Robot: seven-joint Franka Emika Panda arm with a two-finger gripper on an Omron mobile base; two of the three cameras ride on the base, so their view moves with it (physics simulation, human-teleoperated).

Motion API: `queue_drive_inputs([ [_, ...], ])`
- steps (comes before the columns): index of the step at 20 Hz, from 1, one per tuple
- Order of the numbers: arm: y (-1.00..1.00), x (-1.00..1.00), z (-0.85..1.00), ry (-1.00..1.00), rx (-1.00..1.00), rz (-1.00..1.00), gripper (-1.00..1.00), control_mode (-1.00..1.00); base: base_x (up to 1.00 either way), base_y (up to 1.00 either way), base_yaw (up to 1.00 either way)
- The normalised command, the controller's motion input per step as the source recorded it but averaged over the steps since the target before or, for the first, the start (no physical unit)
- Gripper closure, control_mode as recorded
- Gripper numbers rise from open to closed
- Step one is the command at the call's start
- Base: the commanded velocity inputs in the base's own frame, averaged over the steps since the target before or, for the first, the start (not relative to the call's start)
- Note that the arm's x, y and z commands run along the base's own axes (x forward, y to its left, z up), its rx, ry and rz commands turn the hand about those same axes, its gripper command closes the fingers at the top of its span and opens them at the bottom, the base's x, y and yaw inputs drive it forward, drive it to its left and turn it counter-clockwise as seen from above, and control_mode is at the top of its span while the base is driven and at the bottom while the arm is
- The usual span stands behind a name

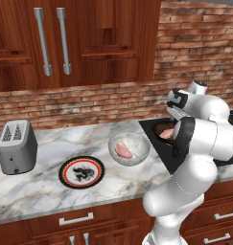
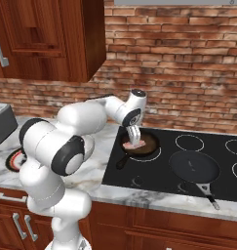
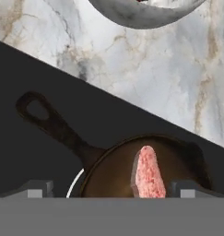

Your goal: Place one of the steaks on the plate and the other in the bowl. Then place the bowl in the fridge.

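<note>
Marble counter [image 1: 36, 189] and black cooktop [image 2: 188, 183] run below a brick wall. Gripper [image 2: 134, 138] hangs over the small frying pan [image 2: 148, 148], fingers spread apart, empty, straddling one steak [image 3: 149, 174] that lies in the pan. Second steak [image 1: 123, 150] lies in the bowl [image 1: 129, 150], on the counter just beside the cooktop. Plate [image 1: 81, 172] sits bare left of the bowl. Toaster [image 1: 16, 146] stands farther left; a larger pan [image 2: 194, 167] rests near the cooktop's front edge.

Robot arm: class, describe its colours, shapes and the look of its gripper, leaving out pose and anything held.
The arm is built of glossy white rounded segments with dark bands at the joints and a dark-capped wrist. Its gripper ends in two slim pale-grey fingers. No cables or markings are visible.
</note>
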Motion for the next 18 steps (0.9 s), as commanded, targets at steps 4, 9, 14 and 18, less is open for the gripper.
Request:
queue_drive_inputs([
  [4, 0.31, 0.15, 0.15, 0.06, -0.22, 0.27, -1.00, -1.00, 0.00, 0.00, 0.00],
  [9, 0.00, 0.03, -0.06, 0.00, -0.05, 0.00, -1.00, -1.00, 0.00, 0.00, 0.00],
  [14, 0.00, 0.21, -0.01, 0.00, 0.00, 0.00, -1.00, -1.00, 0.00, 0.00, 0.00],
  [18, 0.00, 0.05, -0.06, 0.04, 0.00, 0.00, -1.00, -1.00, 0.00, 0.00, 0.00],
])
